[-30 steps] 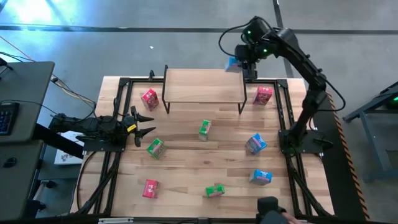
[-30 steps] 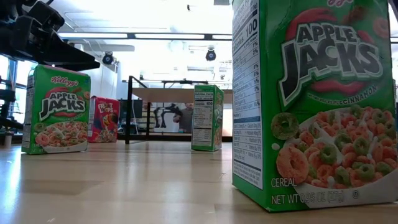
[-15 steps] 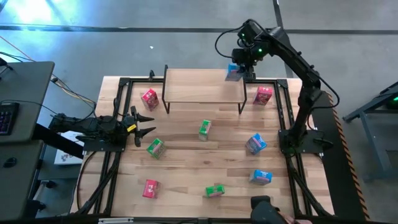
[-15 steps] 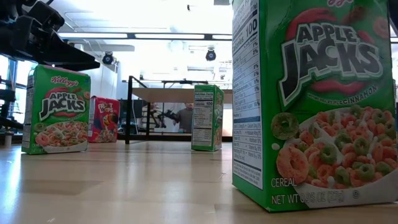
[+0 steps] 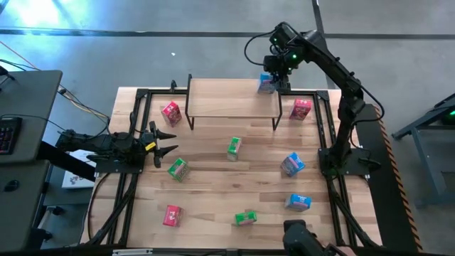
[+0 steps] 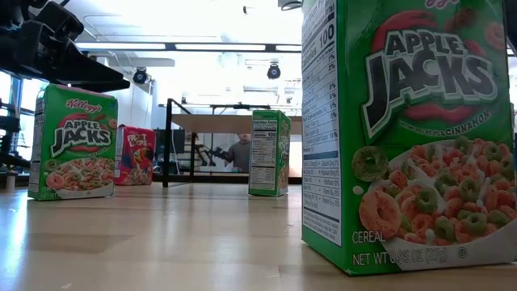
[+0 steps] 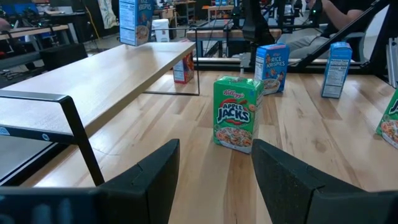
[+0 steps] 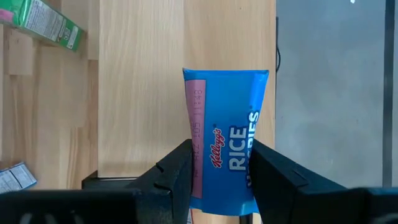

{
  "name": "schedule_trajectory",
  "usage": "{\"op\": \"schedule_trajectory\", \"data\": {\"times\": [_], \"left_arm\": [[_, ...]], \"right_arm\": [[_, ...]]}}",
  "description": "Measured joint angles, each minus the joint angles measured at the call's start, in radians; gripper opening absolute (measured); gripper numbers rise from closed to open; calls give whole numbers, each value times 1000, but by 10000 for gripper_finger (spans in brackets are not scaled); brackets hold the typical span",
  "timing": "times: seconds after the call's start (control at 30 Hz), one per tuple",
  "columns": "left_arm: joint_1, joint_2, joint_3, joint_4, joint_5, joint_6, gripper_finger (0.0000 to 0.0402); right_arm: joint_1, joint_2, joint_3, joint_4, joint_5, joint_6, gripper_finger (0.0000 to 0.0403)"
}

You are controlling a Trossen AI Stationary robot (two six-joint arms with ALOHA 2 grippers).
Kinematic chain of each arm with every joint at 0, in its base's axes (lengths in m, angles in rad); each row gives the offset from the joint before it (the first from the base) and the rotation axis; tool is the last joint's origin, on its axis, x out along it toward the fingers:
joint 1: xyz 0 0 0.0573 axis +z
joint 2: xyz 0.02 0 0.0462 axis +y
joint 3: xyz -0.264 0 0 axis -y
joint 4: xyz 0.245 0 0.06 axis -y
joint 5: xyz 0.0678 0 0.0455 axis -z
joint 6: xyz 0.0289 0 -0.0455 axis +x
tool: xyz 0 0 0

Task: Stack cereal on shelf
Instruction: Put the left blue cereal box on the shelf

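We see the left gripper (image 5: 165, 150) at the table's left edge, low over the wood, its fingers (image 7: 152, 180) parted with nothing between them; just beside it stands a green box (image 5: 178, 168), tilted in the high view, printed Apple Jacks with a bowl of coloured rings; a red-pink box (image 5: 170, 112) stands near the shelf's left legs, and another red-pink box (image 5: 172, 215) sits at the table's near left.

The shelf (image 5: 231, 99) is a pale wooden board on thin black legs, set along the far side of the table (image 5: 213, 185); in front of it a second green box (image 5: 234, 148) stands near the middle, and a third green box (image 5: 246, 217) lies by the near edge.

Over the shelf's far right corner the right gripper (image 5: 269, 84) is clamped on a blue box (image 8: 227, 140), lettered Rice Krispies in white with a pink strip down one side; we cannot tell whether the box touches the board; a third red-pink box (image 5: 301, 108) stands on the table just beside the shelf's right end; two more blue boxes (image 5: 292, 163) (image 5: 298, 203) sit on the right half of the table.
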Motion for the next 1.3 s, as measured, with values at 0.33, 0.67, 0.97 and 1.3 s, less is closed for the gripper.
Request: {"op": "schedule_trajectory", "data": {"times": [0.33,0.67,0.97,1.3], "left_arm": [[0,0,0,0,0,0,190],[0,0,0,0,0,0,190],[0,0,0,0,0,0,190],[0,0,0,0,0,0,190]], "right_arm": [[0,0,0,-2,-23,-10,131],[0,-2,-42,15,-31,1,131],[0,-2,-43,25,-19,1,142],[0,1,-45,55,17,18,246]]}}
